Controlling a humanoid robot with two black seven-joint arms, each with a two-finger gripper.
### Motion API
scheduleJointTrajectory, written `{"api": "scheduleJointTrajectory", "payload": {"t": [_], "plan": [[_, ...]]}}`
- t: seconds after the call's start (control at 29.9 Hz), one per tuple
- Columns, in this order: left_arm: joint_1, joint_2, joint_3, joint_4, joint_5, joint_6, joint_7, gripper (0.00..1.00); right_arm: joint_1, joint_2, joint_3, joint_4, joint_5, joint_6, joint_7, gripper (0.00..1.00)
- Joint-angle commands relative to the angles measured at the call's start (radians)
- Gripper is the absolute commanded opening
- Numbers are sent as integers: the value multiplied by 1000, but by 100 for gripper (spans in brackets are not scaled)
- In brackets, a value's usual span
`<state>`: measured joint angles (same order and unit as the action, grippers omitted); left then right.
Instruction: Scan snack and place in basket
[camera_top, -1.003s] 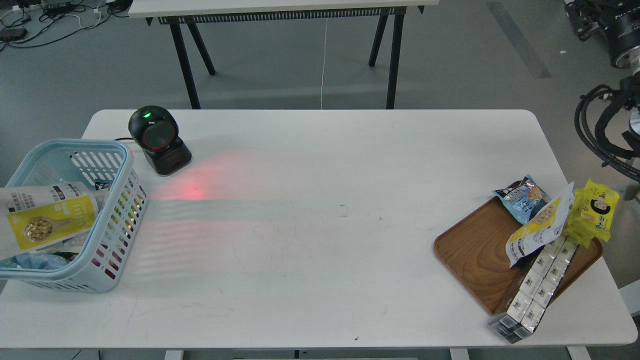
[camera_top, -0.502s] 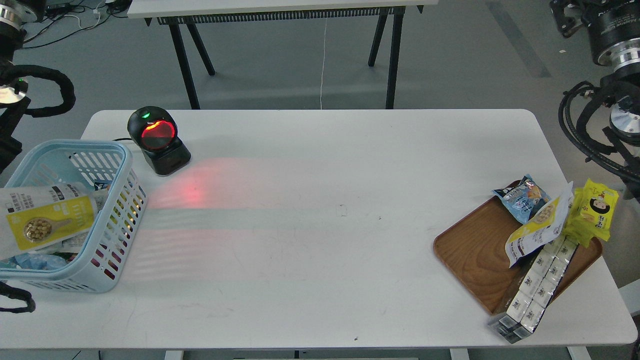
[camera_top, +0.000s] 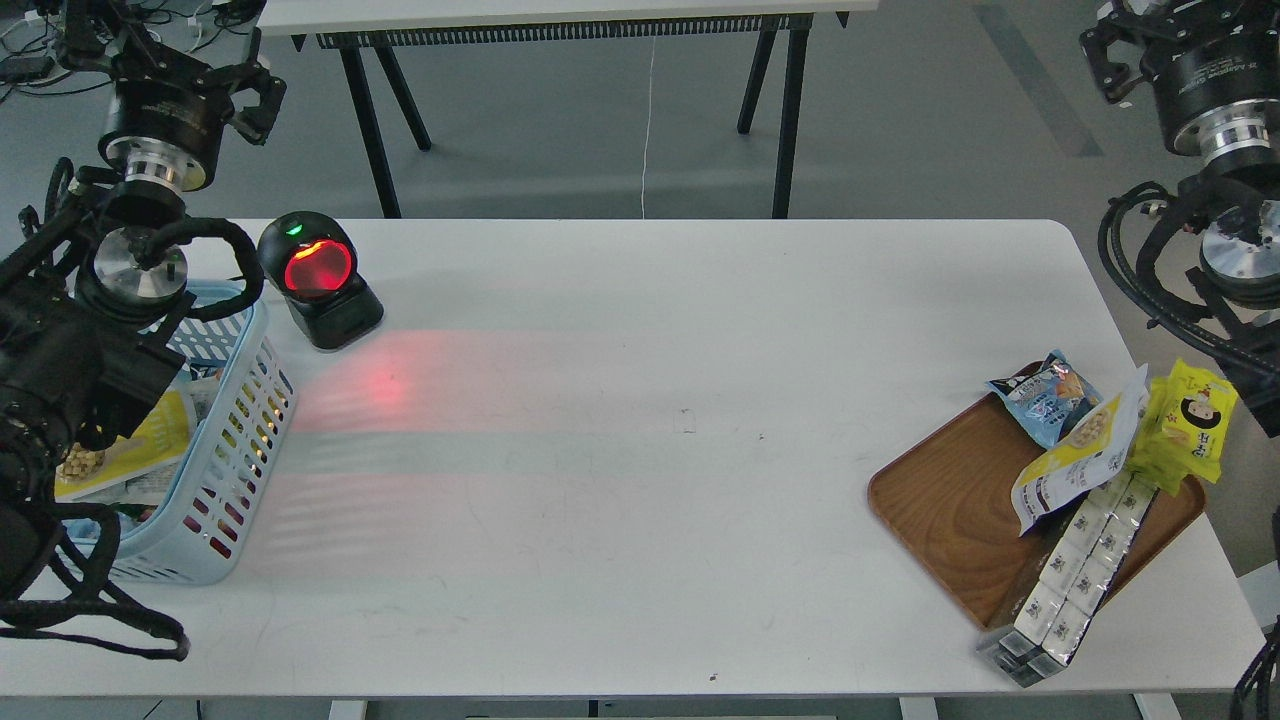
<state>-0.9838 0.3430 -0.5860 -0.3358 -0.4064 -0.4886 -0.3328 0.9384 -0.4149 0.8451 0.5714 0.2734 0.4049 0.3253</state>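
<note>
Head view looks down on a white table (camera_top: 640, 480). At about nine o'clock sits the light blue basket (camera_top: 235, 440), and inside it lies a snack (camera_top: 140, 445), a yellow and white pouch with beige nuts printed on it, partly covered by the left arm. That black arm comes in from the left edge and crosses over the basket; the left gripper (camera_top: 160, 40) is at its far end near eleven o'clock, above the floor behind the table. It is dark and cluttered against cables, so I cannot tell whether its fingers are parted or closed; nothing appears to be held. The right gripper (camera_top: 1150, 30) is at about one o'clock, at the top right corner, and its fingers are cropped by the edge, so its state cannot be told either.

Just beside the basket's far corner, at about ten o'clock, stands a black barcode scanner (camera_top: 318, 280) with its window glowing red; a red glow falls on the tabletop in front of it. At about four o'clock a wooden tray (camera_top: 950, 500) holds a second yellow and white pouch (camera_top: 1080, 455), a small blue bag (camera_top: 1045, 395), a bright yellow packet (camera_top: 1190, 420) with a cartoon face, and a row of small white packs (camera_top: 1075, 570) reaching past the tray's near edge.
</note>
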Motion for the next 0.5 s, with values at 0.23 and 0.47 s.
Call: {"api": "scheduleJointTrajectory", "payload": {"t": [0.23, 0.47], "plan": [[2, 17, 0, -11, 1, 0, -8, 100, 2, 57, 25, -30, 1, 2, 6, 99], [22, 17, -1, -6, 0, 0, -6, 100, 8, 42, 20, -24, 0, 11, -3, 99]]}}
